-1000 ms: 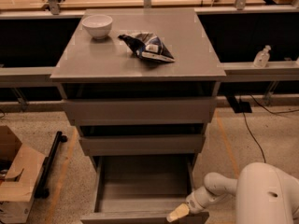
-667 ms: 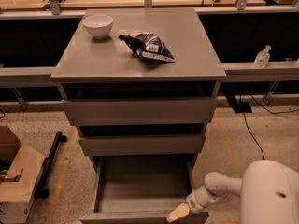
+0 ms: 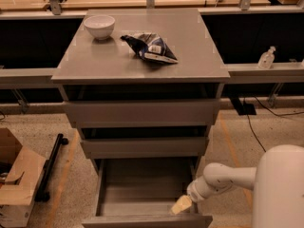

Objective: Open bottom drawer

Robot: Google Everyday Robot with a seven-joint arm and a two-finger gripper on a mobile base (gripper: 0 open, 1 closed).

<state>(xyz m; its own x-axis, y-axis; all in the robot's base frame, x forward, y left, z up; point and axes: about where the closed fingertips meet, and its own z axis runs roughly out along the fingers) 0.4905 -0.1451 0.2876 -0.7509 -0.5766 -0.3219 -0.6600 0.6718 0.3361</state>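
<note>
The bottom drawer (image 3: 142,220) is the lowest of three grey drawers and stands pulled out, showing its plain grey box interior (image 3: 145,184). The middle drawer (image 3: 145,147) and the top drawer (image 3: 142,112) above it are pushed in. My gripper (image 3: 180,205), with pale yellow fingertips, is at the right end of the bottom drawer's front panel, just inside its top edge. The white arm (image 3: 223,177) reaches in from the lower right.
A white bowl (image 3: 99,25) and a dark chip bag (image 3: 151,47) lie on the cabinet's grey top (image 3: 190,65). A cardboard box (image 3: 16,179) and a black bar (image 3: 50,175) sit on the floor at left. A small bottle (image 3: 266,57) stands on the right ledge.
The arm's large white body has shifted slightly right. The gripper has risen and turned a little, and the drawer stays where it was.
</note>
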